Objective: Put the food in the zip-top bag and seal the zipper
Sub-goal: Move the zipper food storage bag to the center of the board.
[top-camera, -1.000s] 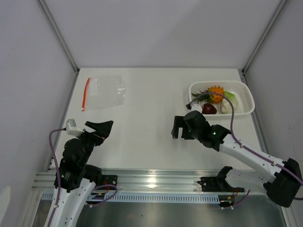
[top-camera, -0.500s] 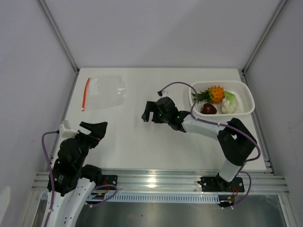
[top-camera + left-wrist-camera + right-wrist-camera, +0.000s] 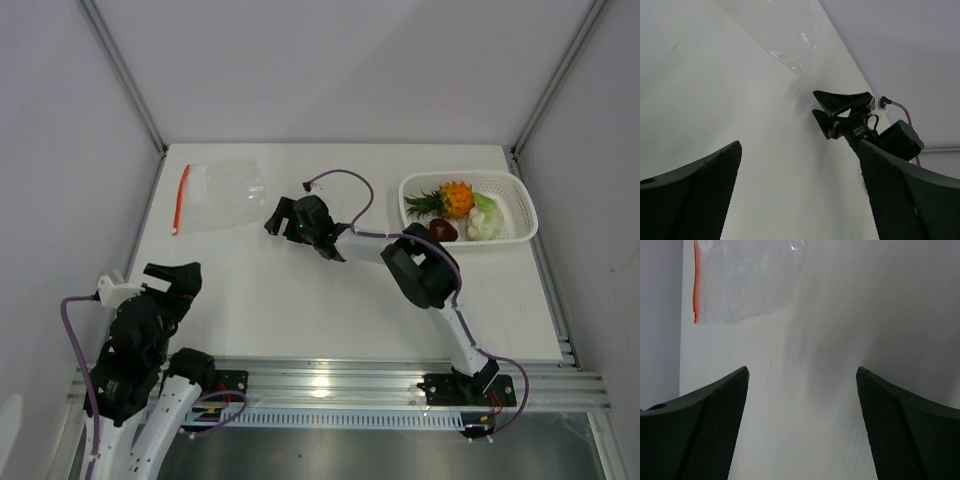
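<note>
Top external view had plain grey walls w/ metal corner posts boxing in a matte white table point(image 3: 330, 300), with an aluminium rail point(image 3: 330, 380) along the near edge. The right arm point(image 3: 420, 265) was stretched way over to the left. The right gripper point(image 3: 279, 216) was just beside the zip-top bag point(image 3: 225, 195), fingers spread wide w/ nothing btwn them. The left gripper point(image 3: 172, 280) was over the near-left corner, also spread wide & empty. A white basket point(image 3: 520, 200) at far right held all the food: pineapple point(image 3: 455, 198), dark red fruit point(image 3: 442, 230) and white-green veg piece point(image 3: 483, 215). The bag lay flat at far left, zipper point(image 3: 181, 200) along its left edge.
</note>
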